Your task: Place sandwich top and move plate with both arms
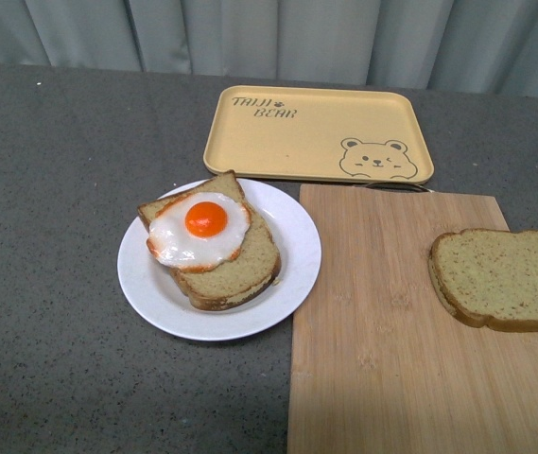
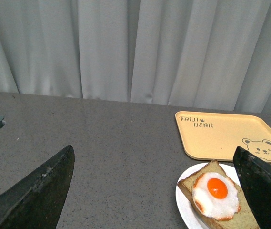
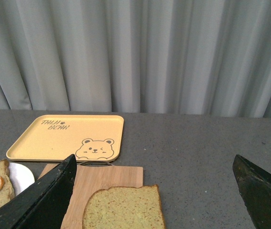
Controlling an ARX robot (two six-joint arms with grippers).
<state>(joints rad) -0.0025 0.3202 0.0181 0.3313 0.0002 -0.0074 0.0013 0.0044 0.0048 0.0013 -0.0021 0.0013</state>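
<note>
Sandwich top [image 3: 124,208] lies ahead of right end effector [image 3: 153,161].

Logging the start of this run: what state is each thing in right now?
sandwich top: lying flat on the cutting board, bare
plate: holds the egg-topped bread, no top slice yet
yellow tray: empty
left gripper: open, holding nothing
right gripper: open, holding nothing

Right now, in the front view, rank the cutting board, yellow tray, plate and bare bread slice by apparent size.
1. cutting board, largest.
2. plate and yellow tray look similar; the tray sits farther back, so unranked.
3. bare bread slice, smallest.
</note>
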